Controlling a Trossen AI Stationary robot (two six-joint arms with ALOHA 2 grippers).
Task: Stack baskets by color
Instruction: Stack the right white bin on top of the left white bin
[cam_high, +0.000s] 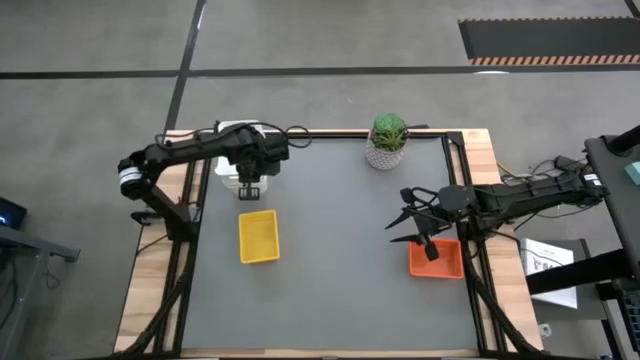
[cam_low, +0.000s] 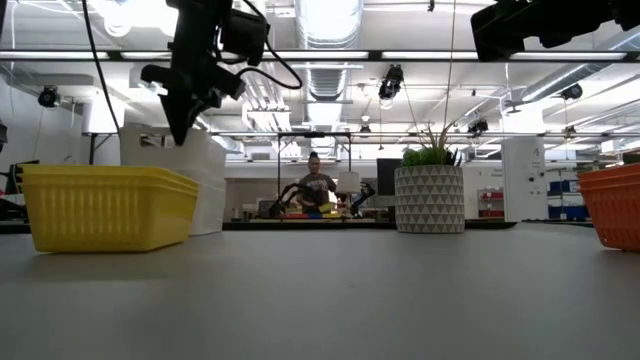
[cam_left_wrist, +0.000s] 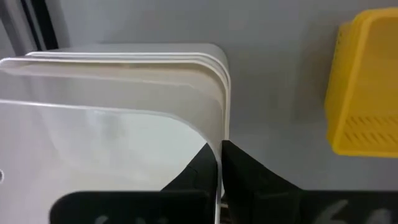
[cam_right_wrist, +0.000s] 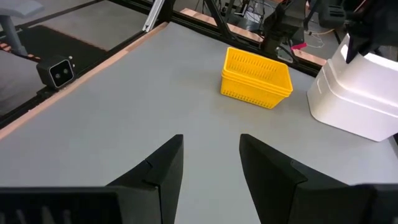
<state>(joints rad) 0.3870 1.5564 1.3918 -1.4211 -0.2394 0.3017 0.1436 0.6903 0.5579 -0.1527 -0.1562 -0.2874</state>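
The left gripper (cam_left_wrist: 219, 163) is pinched shut on the rim of the uppermost white deep rectangular plastic basket (cam_high: 238, 165), which sits nested on the white pile at the far left of the grey surface (cam_high: 330, 290). The right gripper (cam_high: 412, 225) hangs open beside the orange plastic baskets (cam_high: 437, 259) near the right edge. The white stacking step looks nearly finished: next the left gripper should release and lift clear, with the yellow plastic baskets (cam_high: 259, 236) just beside it.

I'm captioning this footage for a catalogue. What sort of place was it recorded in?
Most likely a robotics lab or workshop in a large industrial hall: exposed ceiling ducts and strip lights overhead, a hazard-striped floor mat on bare concrete, and a person at a distant workbench.
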